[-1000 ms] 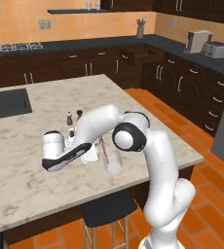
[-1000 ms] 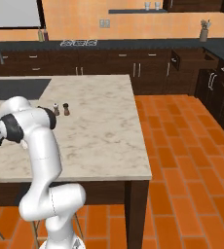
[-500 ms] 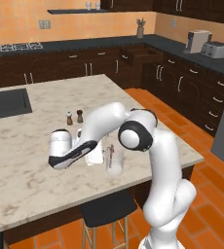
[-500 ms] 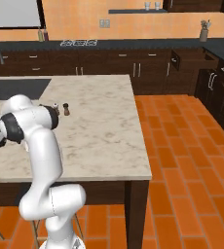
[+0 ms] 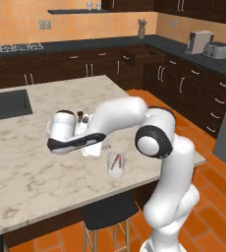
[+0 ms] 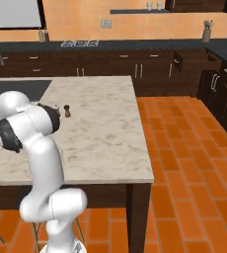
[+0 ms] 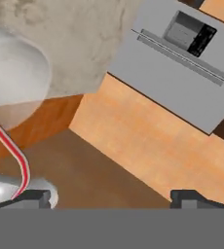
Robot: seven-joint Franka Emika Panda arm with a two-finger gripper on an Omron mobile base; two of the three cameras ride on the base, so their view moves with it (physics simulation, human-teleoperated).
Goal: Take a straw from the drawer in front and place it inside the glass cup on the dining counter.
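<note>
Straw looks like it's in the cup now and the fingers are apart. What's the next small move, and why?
Probably back the gripper straight away from the glass cup. The straw leans inside the cup on the dining counter, and the open fingers hold nothing, so a clean retreat avoids knocking the cup.

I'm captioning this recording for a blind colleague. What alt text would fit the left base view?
A red-pink straw leans inside a clear glass cup near the front edge of a cream marble dining counter. The white robot arm bends over the counter, its hand just left of the cup. Behind, dark cabinets line an orange wall, with one drawer pulled open.
</note>
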